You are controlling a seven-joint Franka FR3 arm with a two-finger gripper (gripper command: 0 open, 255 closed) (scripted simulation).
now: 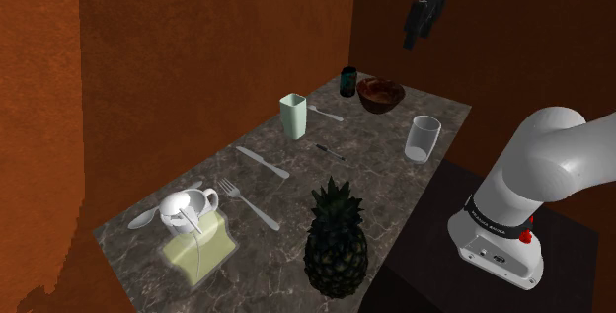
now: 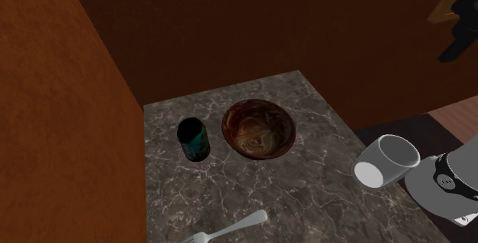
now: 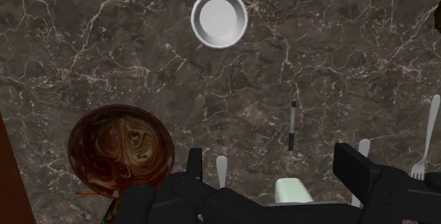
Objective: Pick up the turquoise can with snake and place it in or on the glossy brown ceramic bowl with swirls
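The turquoise can (image 1: pixel 347 81) (image 2: pixel 194 139) stands upright at the far corner of the marble table, close to the wall. Right beside it sits the glossy brown swirled bowl (image 1: pixel 380 95) (image 2: pixel 259 129) (image 3: pixel 121 150), with nothing in it. My gripper (image 1: pixel 410 42) (image 2: pixel 449 48) (image 3: pixel 274 169) hangs high above the far end of the table, well clear of both, pointing down. Its black fingers (image 3: pixel 353 164) stand apart with nothing held, so it is open. In the wrist view the bowl lies off to the side of one finger.
A clear glass (image 1: pixel 423 137) (image 2: pixel 387 161) (image 3: pixel 220 19) stands near the table edge. A pale green cup (image 1: pixel 292 116) (image 3: pixel 293 189), cutlery (image 1: pixel 263 162), a small dark utensil (image 3: pixel 291 126), a mug (image 1: pixel 188 205) and a pineapple (image 1: pixel 336 242) occupy the nearer part. Brown walls enclose the far corner.
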